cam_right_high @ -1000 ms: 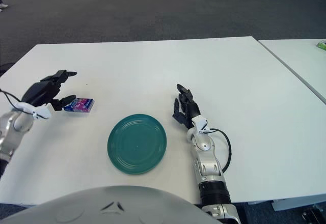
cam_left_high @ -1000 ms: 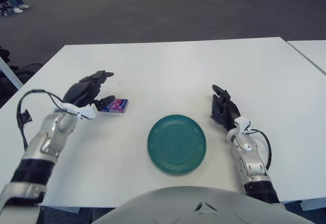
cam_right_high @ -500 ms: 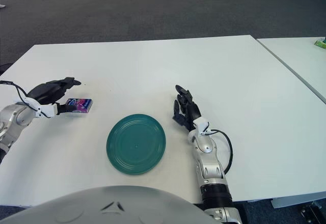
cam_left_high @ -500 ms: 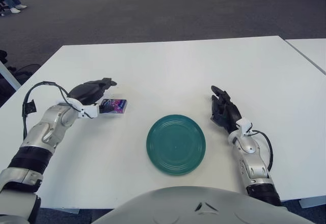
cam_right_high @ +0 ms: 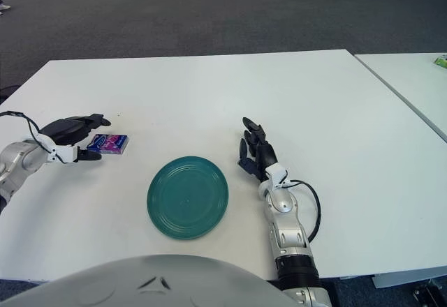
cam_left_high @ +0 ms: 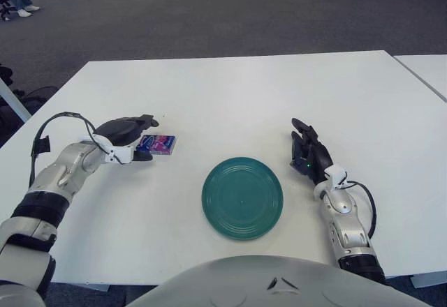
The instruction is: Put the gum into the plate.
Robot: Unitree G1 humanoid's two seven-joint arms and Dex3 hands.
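Gum pack [cam_left_high: 159, 144]: flat beside my open left hand [cam_left_high: 126, 131], ungripped; fingers closing may shove it. Right hand [cam_left_high: 309, 155] open by the green plate [cam_left_high: 242, 197].

Two head-mounted eyes, side by side, looking forward and down, sharing the white table [cam_left_high: 230, 91]

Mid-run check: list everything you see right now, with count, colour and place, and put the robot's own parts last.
Table: one, white, fills the view; a second white table at the right edge.
Plate: one, green, near the front middle, nothing in it.
Gum: one pack, purple and pink, flat on the table, left of the plate.
Floor: grey carpet beyond the table.
Left hand: black, at the gum's left end, fingers spread around it, not closed on it.
Right hand: black, right of the plate, fingers relaxed, holding nothing.
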